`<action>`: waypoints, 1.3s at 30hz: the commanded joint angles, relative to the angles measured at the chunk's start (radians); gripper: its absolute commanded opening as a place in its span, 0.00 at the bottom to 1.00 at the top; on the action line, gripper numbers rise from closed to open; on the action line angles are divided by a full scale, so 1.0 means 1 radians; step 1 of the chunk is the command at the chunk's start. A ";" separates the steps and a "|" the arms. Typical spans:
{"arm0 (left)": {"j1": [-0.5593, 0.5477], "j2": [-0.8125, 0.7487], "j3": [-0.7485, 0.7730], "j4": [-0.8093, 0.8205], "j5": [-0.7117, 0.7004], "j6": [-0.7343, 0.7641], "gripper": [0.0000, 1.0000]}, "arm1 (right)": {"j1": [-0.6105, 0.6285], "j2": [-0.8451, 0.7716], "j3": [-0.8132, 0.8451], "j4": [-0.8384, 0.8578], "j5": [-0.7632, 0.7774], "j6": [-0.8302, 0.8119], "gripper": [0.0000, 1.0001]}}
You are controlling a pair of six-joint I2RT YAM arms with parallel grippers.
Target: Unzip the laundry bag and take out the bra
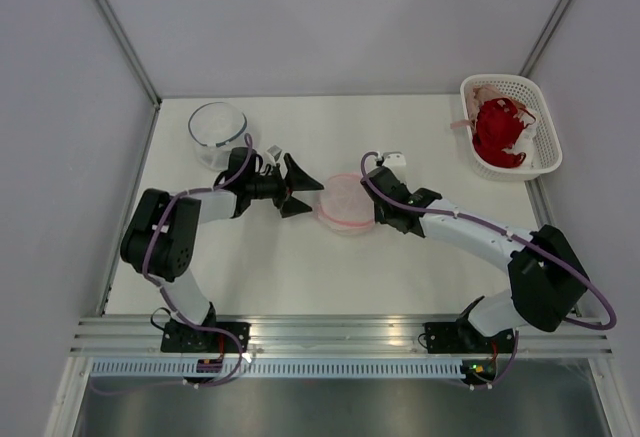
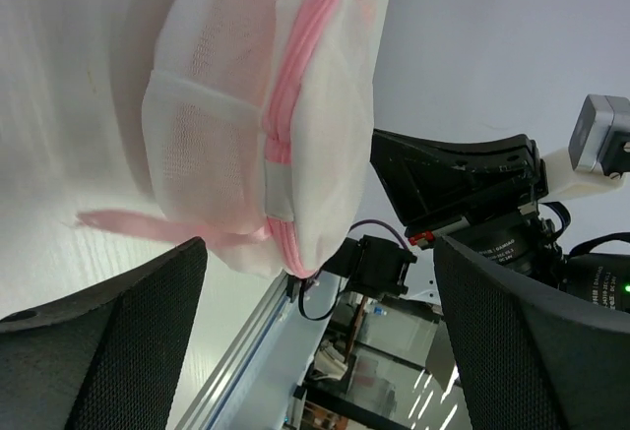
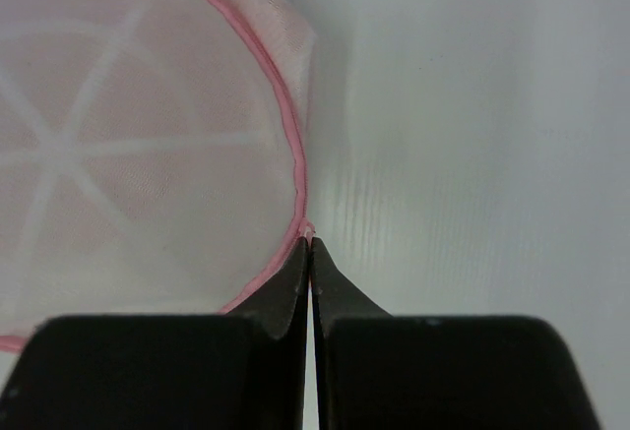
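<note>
Both arms angled inward; left claw (image 1: 303,187) spread beside laundry bag (image 1: 345,202), right claw (image 3: 311,251) pinching its rim.

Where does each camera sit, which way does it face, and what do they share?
Top: above and behind the bases, looking down at the table; both arms show, left end effector and right end effector flanking the bag.
Left wrist: faces the bag's zipper between its open fingers; right arm beyond.
Right wrist: looks along its shut fingers pinching the bag's rim.
All three share the bag.
</note>
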 commanded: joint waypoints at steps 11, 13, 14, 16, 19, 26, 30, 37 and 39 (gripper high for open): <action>-0.050 -0.648 -0.336 -0.200 -0.191 -0.070 1.00 | -0.004 -0.150 -0.055 0.127 -0.383 -0.066 0.01; -0.084 -0.749 -0.378 -0.207 -0.232 -0.105 1.00 | -0.003 -0.179 -0.068 0.151 -0.536 -0.066 0.01; -0.108 -0.776 -0.411 -0.210 -0.246 -0.139 1.00 | 0.001 -0.191 -0.070 0.176 -0.587 -0.066 0.01; -0.136 -0.816 -0.433 -0.213 -0.289 -0.172 1.00 | 0.007 -0.199 -0.076 0.211 -0.723 -0.061 0.01; -0.179 -0.823 -0.436 -0.217 -0.329 -0.191 1.00 | 0.017 -0.202 -0.090 0.318 -0.843 -0.027 0.00; -0.207 -0.693 -0.389 -0.168 -0.396 -0.202 1.00 | 0.063 -0.162 -0.082 0.368 -0.867 -0.003 0.00; -0.207 -0.624 -0.364 -0.106 -0.412 -0.216 1.00 | 0.090 -0.161 -0.087 0.368 -0.850 -0.004 0.00; -0.207 -0.579 -0.292 -0.048 -0.447 -0.243 1.00 | 0.102 -0.158 -0.084 0.308 -0.793 -0.033 0.01; -0.207 -0.567 -0.251 -0.060 -0.458 -0.225 1.00 | 0.103 -0.161 -0.087 0.297 -0.781 -0.040 0.00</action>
